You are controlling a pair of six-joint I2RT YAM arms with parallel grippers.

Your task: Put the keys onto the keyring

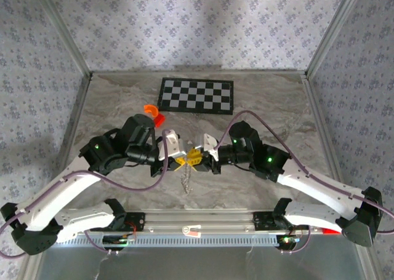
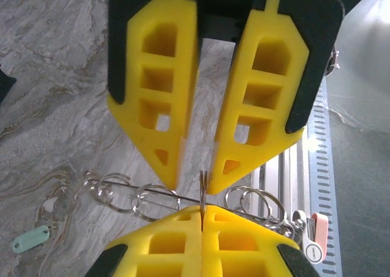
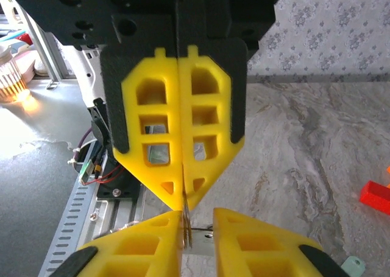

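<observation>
Surrounding the keyring [image 1: 186, 181] are several loose items. The checkerboard [image 1: 197, 95] lies flat beyond the keyring, toward the far side of the surface [image 1: 277, 108]. The orange curved piece [image 1: 152, 112] sits between the keyring and the checkerboard, offset to the left and just beside the left arm's wrist housing. The red piece [image 3: 375, 195] lies on the surface well apart from the keyring. A pink-and-white tag [image 2: 317, 228] rests on the perforated rail [image 1: 234, 238] on the near side of the keyring.

The key [image 2: 30, 238], a small pale teal flat piece, lies flat on the surface below the keyring's loose rings. It is apart from them and not threaded on.

Both grippers obstruct access to the keyring, meeting tip to tip directly over it. The left gripper [image 2: 201, 213] is pressed together on one thin metal ring of the keyring, held edge-on. The other linked rings hang down in the air above the surface. The right gripper [image 3: 198, 216] has its fingers apart, straddling the same ring. Whether either finger touches the ring cannot be determined.

The surface is grey with marbled veining. Aluminium posts [image 1: 61, 31] frame it. Pale walls [image 1: 197, 28] with a repeated floral pattern enclose the far side and both flanks. Purple cables [image 1: 246, 112] run along both arms.
</observation>
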